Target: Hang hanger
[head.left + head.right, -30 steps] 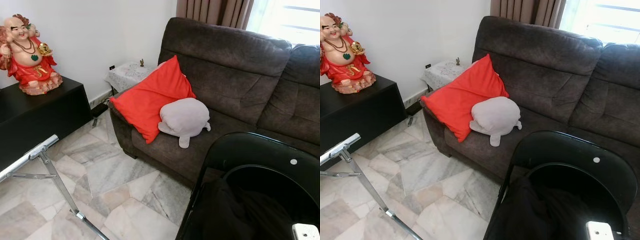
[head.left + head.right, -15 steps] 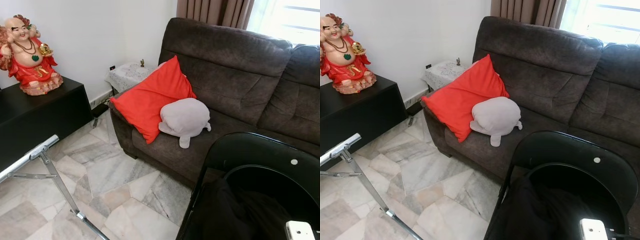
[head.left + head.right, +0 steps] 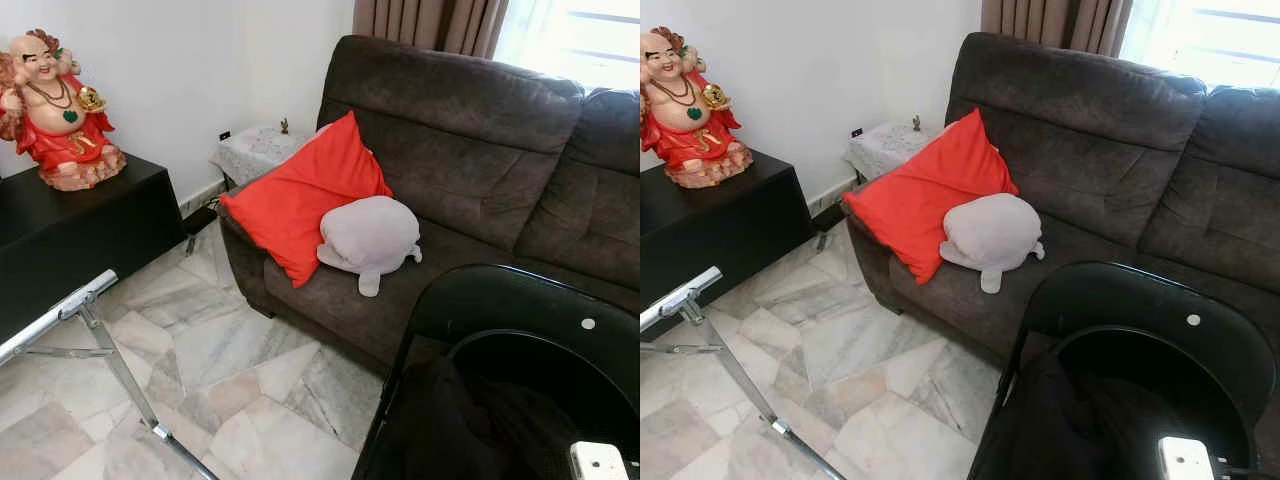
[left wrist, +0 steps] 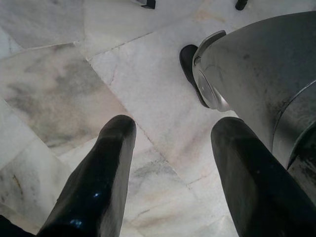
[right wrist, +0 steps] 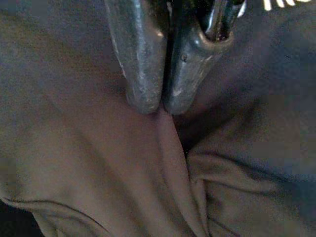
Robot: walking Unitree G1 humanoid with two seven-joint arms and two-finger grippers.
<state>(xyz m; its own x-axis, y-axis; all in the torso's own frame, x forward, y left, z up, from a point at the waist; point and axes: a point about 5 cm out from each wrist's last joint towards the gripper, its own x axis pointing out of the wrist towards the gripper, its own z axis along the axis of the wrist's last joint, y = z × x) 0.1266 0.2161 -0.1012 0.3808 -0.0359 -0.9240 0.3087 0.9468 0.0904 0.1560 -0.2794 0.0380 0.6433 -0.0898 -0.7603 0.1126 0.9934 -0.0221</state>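
My right gripper (image 5: 163, 109) is down in a black glossy-rimmed basket (image 3: 500, 285) at the lower right, shut, with its fingertips touching a dark garment (image 5: 123, 168). A glossy black curved piece (image 5: 219, 19) lies against one finger; I cannot tell what it is. A white part of my right arm (image 3: 597, 461) shows at the basket's near edge, above the heap of dark clothes (image 3: 470, 420). My left gripper (image 4: 174, 126) hangs open over the marble floor (image 4: 59, 94), beside my silver leg (image 4: 261, 74).
A metal rack bar (image 3: 60, 310) with thin legs crosses the lower left. A brown sofa (image 3: 480, 170) holds a red cushion (image 3: 300, 195) and a grey plush (image 3: 368, 235). On a black cabinet (image 3: 90, 230) at the left stands a red figurine (image 3: 55, 110).
The white part of my right arm slid a little to the left inside the basket a second ago and has since stayed put. The left arm has not moved.
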